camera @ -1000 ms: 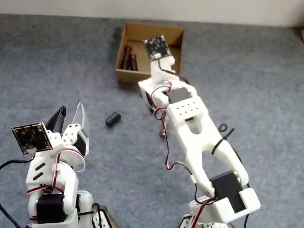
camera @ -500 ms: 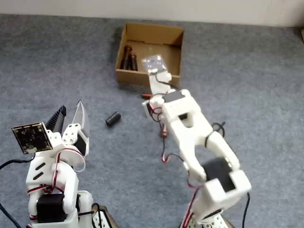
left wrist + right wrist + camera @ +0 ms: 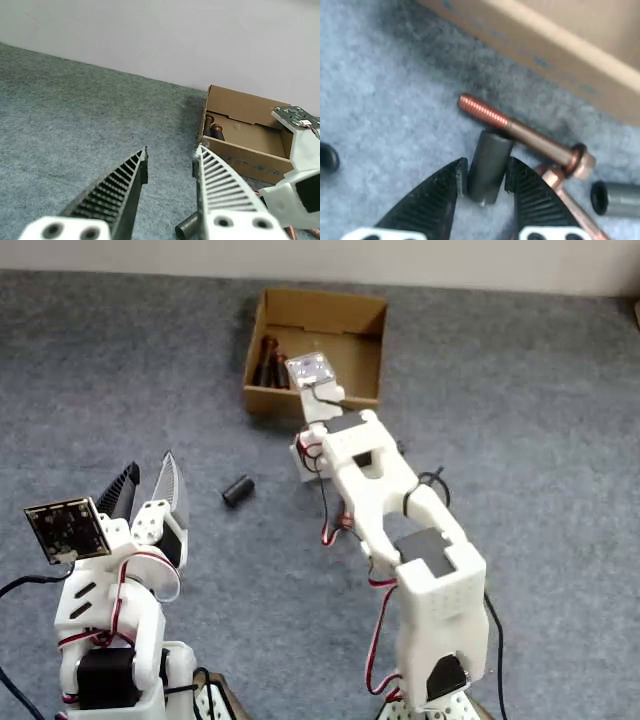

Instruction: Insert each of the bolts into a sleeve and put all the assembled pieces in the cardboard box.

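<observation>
Surface: grey carpet (image 3: pixel 540 420) across the high view, with a pale wall (image 3: pixel 450 255) along the upper edge.
High view, cardboard box (image 3: pixel 325 302): upper centre of the frame, open top. Dark assembled pieces (image 3: pixel 270 362) lie against its left wall.
High view, loose sleeve (image 3: pixel 237 490): on the carpet left of centre, well apart from the box.
High view, left gripper (image 3: pixel 151 461): lower left of the frame, fingers spread with nothing between them.
High view, right arm (image 3: pixel 370 475): runs from the lower right up to the box's near wall. Its fingers are hidden under the wrist.
Left wrist view, left gripper (image 3: pixel 172 149): black and pale fingers wide apart, with bare carpet in the gap.
Left wrist view, cardboard box (image 3: pixel 242 159): beyond the fingertips. Assembled pieces (image 3: pixel 212 127) sit in one inner corner.
Left wrist view, loose sleeve (image 3: pixel 187 231): just beside the pale finger and partly hidden by it.
Left wrist view, right arm (image 3: pixel 300 165): in front of the box's near wall.
Right wrist view, right gripper (image 3: pixel 485 172): fingers part open, with a sleeve (image 3: pixel 490 150) between them.
Right wrist view, first bolt (image 3: pixel 520 131): on the carpet across that sleeve's far end, between it and the cardboard box (image 3: pixel 545 47). Whether they touch, I cannot tell.
Right wrist view, second bolt (image 3: pixel 565 195): its head is just beside the first bolt's head.
Right wrist view, grey sleeve (image 3: pixel 615 200): lying near the second bolt.
Right wrist view, loose sleeve (image 3: pixel 327 156): well apart on the opposite side.
</observation>
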Tool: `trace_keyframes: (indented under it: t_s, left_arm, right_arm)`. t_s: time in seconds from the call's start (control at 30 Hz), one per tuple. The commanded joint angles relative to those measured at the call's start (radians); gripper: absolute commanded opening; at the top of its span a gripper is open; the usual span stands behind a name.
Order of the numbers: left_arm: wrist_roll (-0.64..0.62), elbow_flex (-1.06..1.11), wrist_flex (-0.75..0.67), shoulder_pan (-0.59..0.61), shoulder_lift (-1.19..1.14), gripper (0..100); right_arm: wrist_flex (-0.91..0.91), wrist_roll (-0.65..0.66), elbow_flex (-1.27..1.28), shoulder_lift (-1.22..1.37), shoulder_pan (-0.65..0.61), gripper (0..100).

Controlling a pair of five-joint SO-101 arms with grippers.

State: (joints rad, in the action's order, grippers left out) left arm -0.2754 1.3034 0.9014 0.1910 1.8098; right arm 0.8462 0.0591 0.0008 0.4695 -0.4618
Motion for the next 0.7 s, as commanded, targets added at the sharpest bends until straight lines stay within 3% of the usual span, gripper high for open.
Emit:
trace_keyframes:
  t_s: [0.0,0.1,0.2,0.53,0.67]
  left_arm:
    - [-0.005,-0.002,-0.023,0.004,0.004,16]
    - [-0.005,-0.002,-0.023,0.004,0.004,16]
    - [-0.005,-0.002,-0.023,0.004,0.004,16]
    - [-0.003,-0.001,-0.02,-0.033,0.002,16]
    - [-0.003,-0.001,-0.02,-0.033,0.002,16]
  right_arm:
    - [0.005,0.003,-0.076,0.022,-0.012,12.7]
    - [0.005,0.005,-0.107,0.074,-0.012,10.9]
    - [0.042,0.011,-0.131,0.097,-0.012,0.0]
    - [0.458,0.015,-0.309,-0.03,-0.012,0.5]
    - [0.605,0.12,-0.317,-0.068,-0.027,0.5]
